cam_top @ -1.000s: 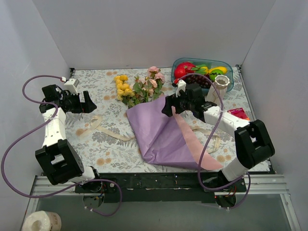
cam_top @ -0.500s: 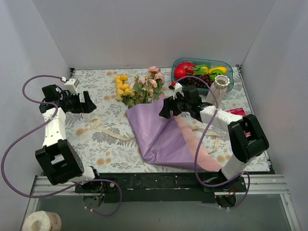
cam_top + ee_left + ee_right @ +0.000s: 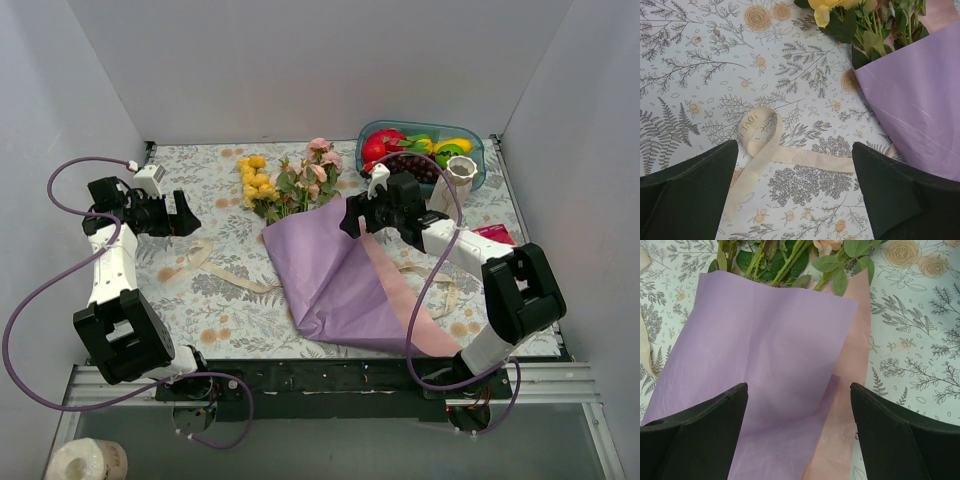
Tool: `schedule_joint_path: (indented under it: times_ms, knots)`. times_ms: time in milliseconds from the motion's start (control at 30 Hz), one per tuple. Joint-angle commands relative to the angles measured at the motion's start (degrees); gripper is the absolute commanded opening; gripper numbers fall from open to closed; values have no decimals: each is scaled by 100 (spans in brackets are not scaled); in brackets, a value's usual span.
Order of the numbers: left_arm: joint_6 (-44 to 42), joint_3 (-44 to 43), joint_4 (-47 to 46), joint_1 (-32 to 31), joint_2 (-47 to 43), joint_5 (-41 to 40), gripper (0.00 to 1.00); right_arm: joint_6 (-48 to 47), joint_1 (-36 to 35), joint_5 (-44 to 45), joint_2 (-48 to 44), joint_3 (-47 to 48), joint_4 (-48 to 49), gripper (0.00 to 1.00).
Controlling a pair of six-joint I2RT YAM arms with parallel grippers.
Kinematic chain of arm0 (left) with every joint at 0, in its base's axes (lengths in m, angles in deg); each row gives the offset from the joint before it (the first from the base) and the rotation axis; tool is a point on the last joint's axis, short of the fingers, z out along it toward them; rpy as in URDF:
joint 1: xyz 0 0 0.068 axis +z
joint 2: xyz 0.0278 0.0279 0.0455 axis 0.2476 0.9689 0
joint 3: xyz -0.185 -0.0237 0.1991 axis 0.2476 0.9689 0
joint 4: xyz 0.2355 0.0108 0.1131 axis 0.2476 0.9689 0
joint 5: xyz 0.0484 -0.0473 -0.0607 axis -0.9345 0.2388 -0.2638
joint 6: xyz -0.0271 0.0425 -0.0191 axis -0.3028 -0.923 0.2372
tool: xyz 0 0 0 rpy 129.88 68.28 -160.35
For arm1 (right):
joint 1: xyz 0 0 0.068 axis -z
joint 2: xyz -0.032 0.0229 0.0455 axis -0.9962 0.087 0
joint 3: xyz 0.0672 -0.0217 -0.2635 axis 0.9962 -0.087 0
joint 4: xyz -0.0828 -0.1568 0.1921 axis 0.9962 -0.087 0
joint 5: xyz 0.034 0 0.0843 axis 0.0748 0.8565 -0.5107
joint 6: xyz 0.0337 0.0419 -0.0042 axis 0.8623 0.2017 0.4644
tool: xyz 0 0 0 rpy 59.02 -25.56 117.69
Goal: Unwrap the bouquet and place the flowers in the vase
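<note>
The bouquet lies in the middle of the table. Its pink and yellow flowers (image 3: 300, 180) stick out of the far end of loosely folded purple paper (image 3: 325, 270), and the paper's pink inner face (image 3: 405, 305) shows on the right. My right gripper (image 3: 352, 222) hovers open above the paper's upper right edge (image 3: 765, 340), its jaws wide and holding nothing. Green stems (image 3: 785, 260) run under the paper. The cream ribbon (image 3: 790, 156) lies loose on the cloth beneath my open left gripper (image 3: 795, 192), at the table's left (image 3: 185, 218). The white vase (image 3: 459, 178) stands at the back right.
A blue tub of plastic fruit (image 3: 420, 150) stands mostly to the left of the vase. A small red card (image 3: 497, 236) lies near the right edge. Another stretch of ribbon (image 3: 440, 290) trails out from the paper on the right. White walls enclose the flower-patterned cloth on three sides.
My right gripper shifted slightly left over the paper, then came back right and a little farther away. The left arm and the bouquet have not moved.
</note>
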Motion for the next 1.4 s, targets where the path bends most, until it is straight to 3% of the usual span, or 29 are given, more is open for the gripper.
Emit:
schedule_joint_path:
  times_ms: [0,400,633,900,1000,1067,1100,1133,1167,1367]
  knots:
    - [-57,46,16,36,-141,44,98,-3,63,-10,10,64,192,91]
    - [-22,-6,16,36,-98,53,98,357,116,-1328,397,293,429,82]
    - [31,-15,-1,36,-150,79,98,332,142,-1786,222,635,175,54]
    - [119,-94,-54,36,-159,88,98,393,19,-1989,-218,908,-141,53]
    - [154,-156,-54,36,-168,131,98,376,-51,-2006,-227,987,-291,44]
    - [154,-147,-54,36,-185,132,98,350,-200,-1980,-218,1118,-361,32]
    - [146,-138,-63,36,-194,140,98,306,-296,-1928,-201,1189,-492,23]
    - [154,-138,-54,36,-203,132,98,244,-497,-1753,-183,1311,-589,7]
    - [154,-130,-63,36,-212,132,98,131,-604,-1656,-139,1582,-712,1]
    - [216,-165,-98,45,-326,44,98,-29,-1237,-1277,326,2419,-1627,1]
